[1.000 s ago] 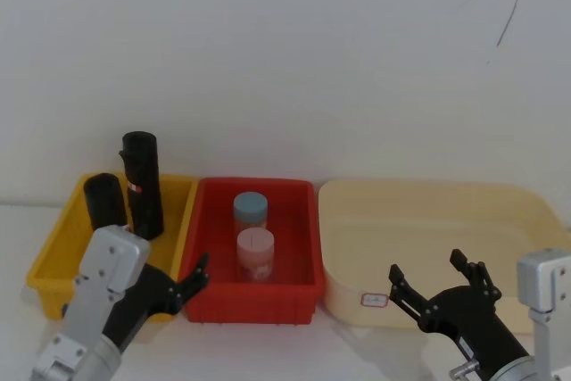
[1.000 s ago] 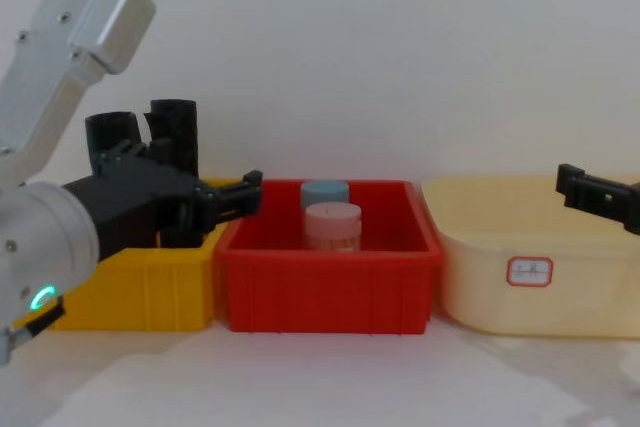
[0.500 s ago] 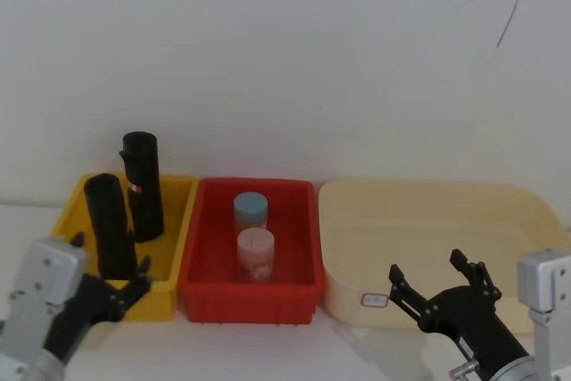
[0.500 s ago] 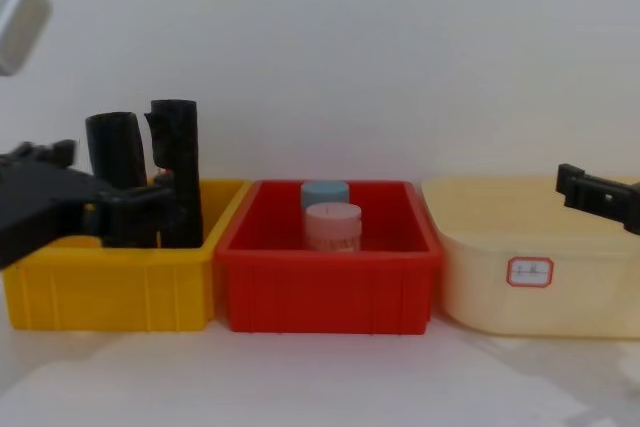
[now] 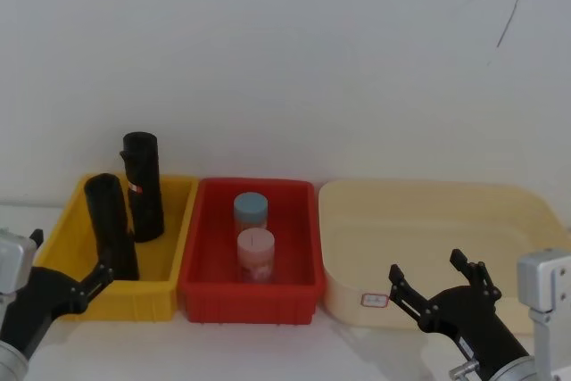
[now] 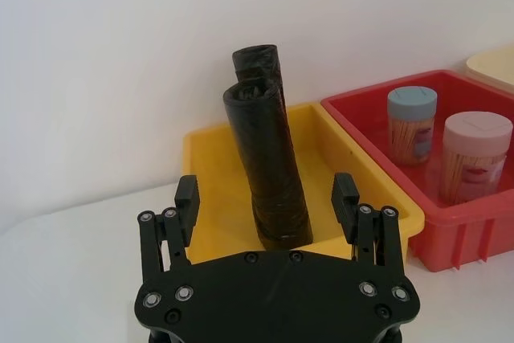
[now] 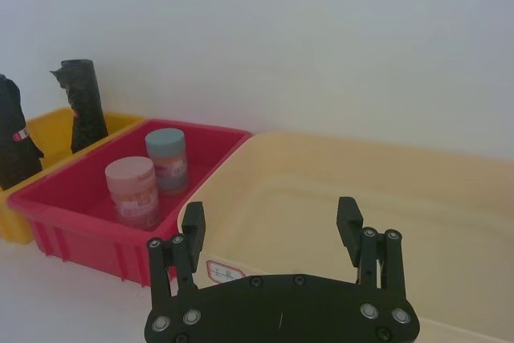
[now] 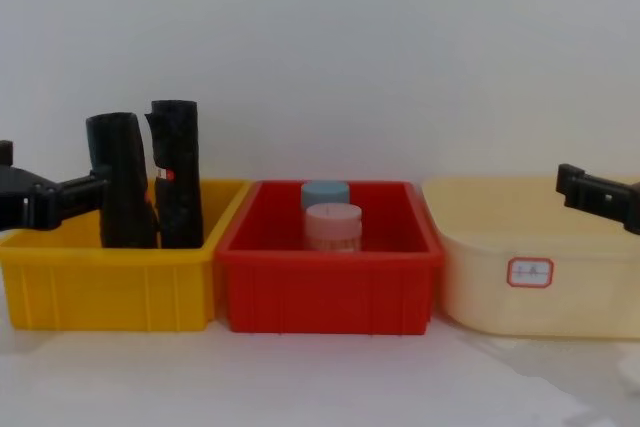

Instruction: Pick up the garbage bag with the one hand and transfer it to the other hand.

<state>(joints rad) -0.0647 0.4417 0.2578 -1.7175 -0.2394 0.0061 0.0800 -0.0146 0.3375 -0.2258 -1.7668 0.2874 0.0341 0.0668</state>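
The garbage bag [image 5: 111,229] [image 8: 122,182] [image 6: 269,166] [image 7: 10,146] is the thick black roll leaning in the front of the yellow bin [image 5: 134,305], with a small red-and-white sticker at its right side. A slimmer black roll [image 5: 143,186] with a ragged top stands behind it. My left gripper [image 5: 71,256] [image 6: 267,190] is open, above rim height at the bin's front left. It faces the bag without touching it. My right gripper [image 5: 426,267] [image 7: 271,213] hangs open before the cream tub.
A red bin [image 5: 250,302] beside the yellow one holds a blue-lidded jar [image 5: 251,210] and a pink-lidded jar [image 5: 255,252]. A large cream tub [image 5: 428,211] stands on the right. A white wall rises close behind all three containers.
My left gripper has drawn back and swung left, from in front of the red bin to the yellow bin's front left. Both rolls and the right gripper have stayed put.
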